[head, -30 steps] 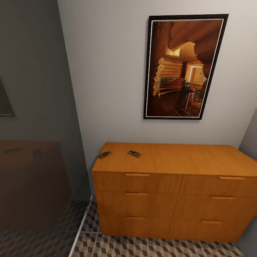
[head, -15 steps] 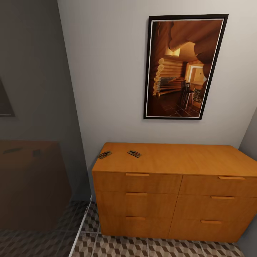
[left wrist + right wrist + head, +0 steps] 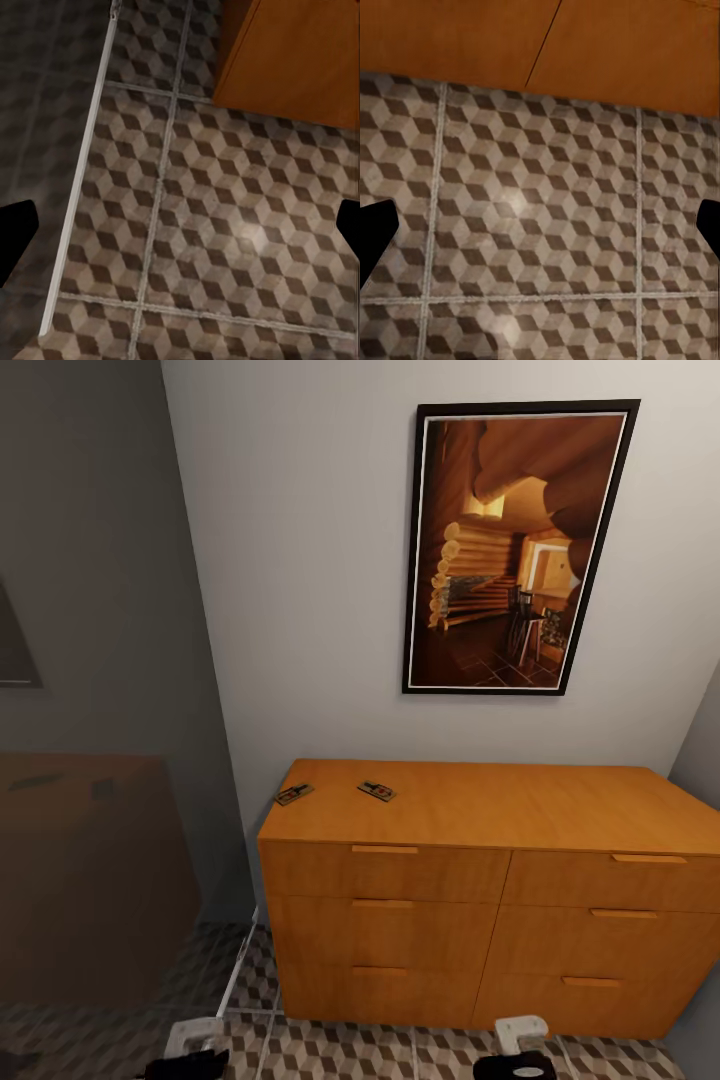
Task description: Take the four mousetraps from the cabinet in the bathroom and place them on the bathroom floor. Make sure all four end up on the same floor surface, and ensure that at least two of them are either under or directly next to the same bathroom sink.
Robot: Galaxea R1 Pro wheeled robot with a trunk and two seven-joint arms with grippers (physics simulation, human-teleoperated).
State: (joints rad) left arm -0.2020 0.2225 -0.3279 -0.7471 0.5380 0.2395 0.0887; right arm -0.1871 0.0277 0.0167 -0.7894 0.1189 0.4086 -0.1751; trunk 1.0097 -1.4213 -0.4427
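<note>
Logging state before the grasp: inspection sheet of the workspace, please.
Surface: cabinet top, flat, orange-brown wood.
Job's things: two mousetraps on the cabinet top near its left end, left mousetrap, right mousetrap, apart; other two not seen.
Clutter: nothing seen.
Grippers: left gripper and right gripper open, empty, over the bathroom floor.
Cables: nothing seen.
Surroundings: framed picture on the wall; drawers shut.

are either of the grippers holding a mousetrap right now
No, nothing is held. The left gripper and right gripper are open over bare floor tiles; two mousetraps lie on the cabinet.
</note>
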